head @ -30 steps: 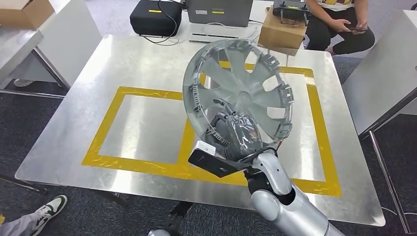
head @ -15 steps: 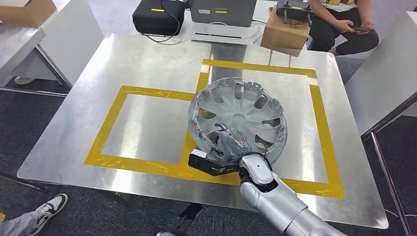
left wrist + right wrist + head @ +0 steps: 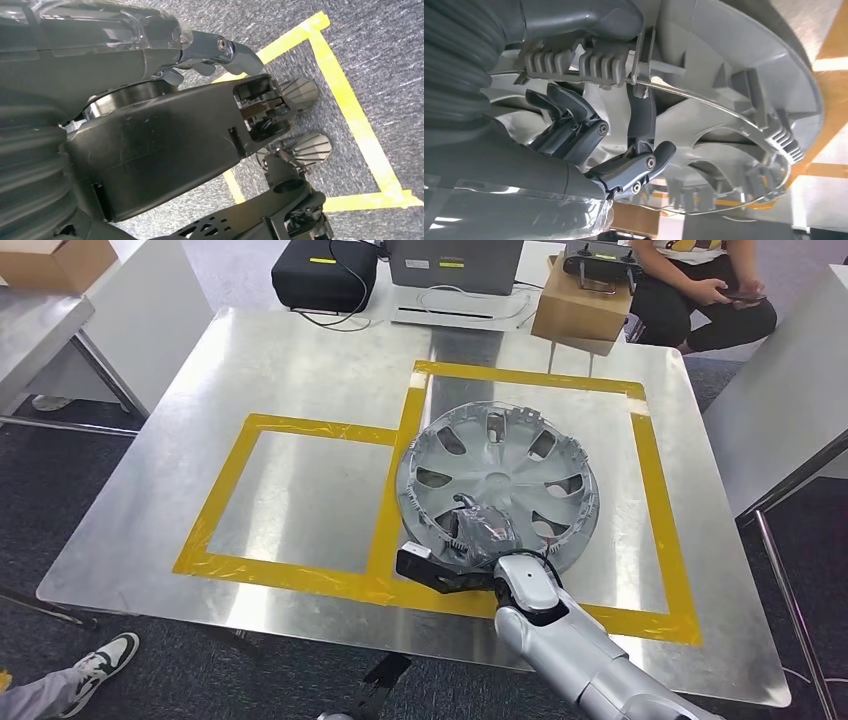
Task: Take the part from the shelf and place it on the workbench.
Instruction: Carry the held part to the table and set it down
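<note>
Placing step: the right hand (image 3: pixel 478 532) grips the near rim of the wheel cover (image 3: pixel 500 480), which lies just ahead of it on the surface (image 3: pixel 300 360). Next, loosen the fingers and withdraw.

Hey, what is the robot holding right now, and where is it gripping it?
The right hand grips the grey plastic wheel cover at its near rim.

A black case (image 3: pixel 323 275) sits at the upper left, a cardboard box (image 3: pixel 580 308) at upper right, beside a seated person (image 3: pixel 705 290) holding what may be a phone.
</note>
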Controlling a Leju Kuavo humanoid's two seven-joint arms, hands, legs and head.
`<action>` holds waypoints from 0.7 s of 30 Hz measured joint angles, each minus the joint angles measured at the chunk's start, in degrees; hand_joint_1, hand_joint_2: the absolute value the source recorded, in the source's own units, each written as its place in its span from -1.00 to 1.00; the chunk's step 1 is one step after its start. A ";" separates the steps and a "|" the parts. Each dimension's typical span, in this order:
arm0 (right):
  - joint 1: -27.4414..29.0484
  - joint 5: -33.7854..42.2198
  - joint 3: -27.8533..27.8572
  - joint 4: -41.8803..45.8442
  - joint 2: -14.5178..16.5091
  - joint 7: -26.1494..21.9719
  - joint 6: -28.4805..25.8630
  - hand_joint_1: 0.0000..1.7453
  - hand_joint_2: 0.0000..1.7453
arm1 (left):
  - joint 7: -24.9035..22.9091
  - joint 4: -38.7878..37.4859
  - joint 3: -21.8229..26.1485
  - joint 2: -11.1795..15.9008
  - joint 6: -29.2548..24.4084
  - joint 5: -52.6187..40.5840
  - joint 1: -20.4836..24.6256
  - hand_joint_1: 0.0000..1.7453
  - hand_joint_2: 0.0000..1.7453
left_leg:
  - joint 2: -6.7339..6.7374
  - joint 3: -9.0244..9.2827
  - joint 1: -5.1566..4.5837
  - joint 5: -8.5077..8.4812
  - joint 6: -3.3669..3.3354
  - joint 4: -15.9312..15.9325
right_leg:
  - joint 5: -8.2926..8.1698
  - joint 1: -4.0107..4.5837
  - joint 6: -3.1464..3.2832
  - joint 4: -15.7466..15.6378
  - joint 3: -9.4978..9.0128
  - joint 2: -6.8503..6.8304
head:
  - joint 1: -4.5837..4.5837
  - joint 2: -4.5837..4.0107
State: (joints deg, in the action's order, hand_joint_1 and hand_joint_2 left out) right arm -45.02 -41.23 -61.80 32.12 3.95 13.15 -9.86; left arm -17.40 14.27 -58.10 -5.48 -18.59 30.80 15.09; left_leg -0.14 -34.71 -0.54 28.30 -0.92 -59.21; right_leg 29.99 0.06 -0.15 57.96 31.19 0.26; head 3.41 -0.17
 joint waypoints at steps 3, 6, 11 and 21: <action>-0.86 0.60 0.12 -0.83 -1.20 2.19 -1.13 1.00 1.00 | 0.00 0.00 -0.09 0.07 0.22 -0.23 -0.14 -1.00 1.00 | -0.25 0.01 0.00 -0.03 -0.02 -0.01 | 0.00 -0.01 0.00 -0.01 -0.04 -0.11 | 0.00 0.00; -1.67 1.03 0.48 -1.27 -3.50 2.70 -1.40 1.00 1.00 | 0.00 0.02 -0.36 0.19 1.59 -0.35 -0.46 -1.00 1.00 | -0.47 0.04 -0.01 -0.06 -0.05 -0.01 | 0.00 -0.02 0.00 -0.02 -0.14 -0.23 | 0.00 0.00; -1.70 0.83 1.17 -1.41 -5.48 2.71 -1.41 0.50 1.00 | 0.00 0.05 -0.42 0.23 3.38 -0.30 -0.66 -1.00 1.00 | -0.52 0.09 -0.01 -0.06 -0.05 -0.03 | 0.00 -0.02 -0.02 -0.06 -0.22 -0.26 | 0.00 0.00; -1.58 0.43 1.70 -0.86 -6.26 2.72 -2.12 -1.00 1.00 | -0.01 0.20 -0.42 0.26 3.58 -2.27 -0.52 -1.00 1.00 | -0.41 0.39 0.00 -0.05 -0.05 -0.02 | 0.05 -0.01 -0.08 -0.08 -0.51 -0.25 | 0.00 0.00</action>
State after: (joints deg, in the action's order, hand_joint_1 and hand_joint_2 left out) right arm -46.60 -40.81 -60.10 31.27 -2.31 15.87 -11.98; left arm -17.40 14.47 -58.52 -5.22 -15.02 28.53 14.57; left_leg -0.55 -34.32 -0.54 28.25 -0.97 -59.24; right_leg 30.04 0.04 -0.23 57.88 30.68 0.02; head 3.41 -0.17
